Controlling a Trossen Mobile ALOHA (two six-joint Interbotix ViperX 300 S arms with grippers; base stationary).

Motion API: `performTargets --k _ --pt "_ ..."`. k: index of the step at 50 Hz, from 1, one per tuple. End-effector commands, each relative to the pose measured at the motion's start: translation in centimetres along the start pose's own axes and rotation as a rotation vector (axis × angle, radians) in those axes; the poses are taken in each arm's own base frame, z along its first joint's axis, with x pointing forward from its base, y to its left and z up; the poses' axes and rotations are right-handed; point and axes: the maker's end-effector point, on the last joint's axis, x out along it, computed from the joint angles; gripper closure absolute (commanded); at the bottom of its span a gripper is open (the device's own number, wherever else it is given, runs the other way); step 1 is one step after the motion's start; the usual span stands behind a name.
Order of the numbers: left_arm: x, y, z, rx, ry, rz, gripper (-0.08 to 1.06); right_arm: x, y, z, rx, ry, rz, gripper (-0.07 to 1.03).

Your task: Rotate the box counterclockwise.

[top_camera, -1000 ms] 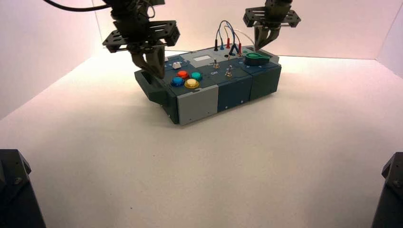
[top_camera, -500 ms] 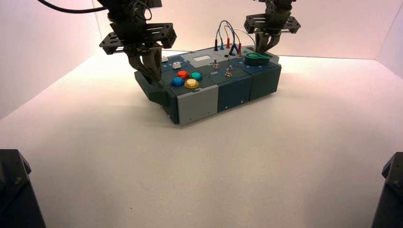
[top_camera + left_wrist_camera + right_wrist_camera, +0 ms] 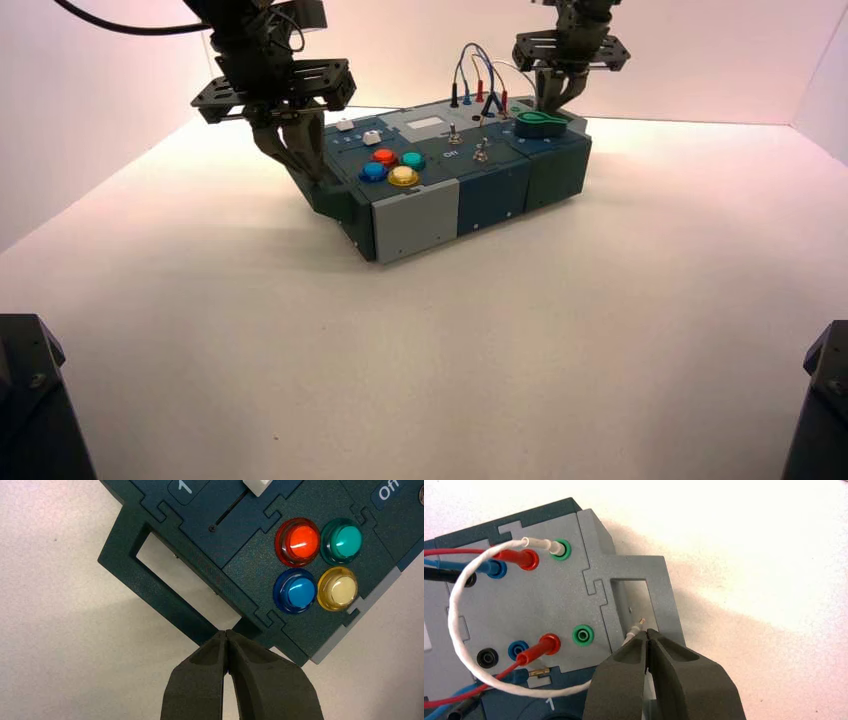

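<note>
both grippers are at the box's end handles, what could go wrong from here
The shut left gripper meets only the corner of the dark handle, so it might slip off and the box stay put. The shut right gripper works beside the white wire's loose plug at the grey handle; it could snag that white wire.

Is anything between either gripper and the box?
Yes, the white wire's loose plug, at the right gripper's tips. The left gripper, shut, has its tips at the box's dark-blue end handle; the right gripper, shut, sits at the grey end handle.
</note>
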Motion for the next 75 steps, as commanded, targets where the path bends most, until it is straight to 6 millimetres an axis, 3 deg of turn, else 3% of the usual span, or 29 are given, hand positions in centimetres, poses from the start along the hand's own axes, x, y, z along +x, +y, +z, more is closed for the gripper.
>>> performTargets --k 1,13,60,70,72,75 --pt "0.4 0.3 0.2 -0.001 0.006 0.005 1.01 -0.7 0.6 1.7 -0.006 -0.038 0.005 0.98" --pt "1.2 0.4 0.2 -0.003 0.021 0.011 1.00 0.1 0.8 2.2 -0.016 -0.036 0.008 0.98" --pt "0.3 -1.1 0.8 -0.011 -0.017 -0.022 1.00 2.9 2.2 5.4 -0.054 -0.026 0.026 0.98" --pt "0.3 -1.4 0.7 -0.019 -0.017 -0.029 1.01 3.4 3.4 6.2 -0.078 -0.027 0.038 0.98" --pt "0.2 -1.9 0.6 -0.014 -0.017 -0.037 1.01 3.6 4.9 7.1 -0.102 -0.029 0.051 0.98" --pt "0.2 -2.0 0.6 -0.016 -0.018 -0.041 1.01 3.7 5.4 7.5 -0.109 -0.032 0.056 0.98"
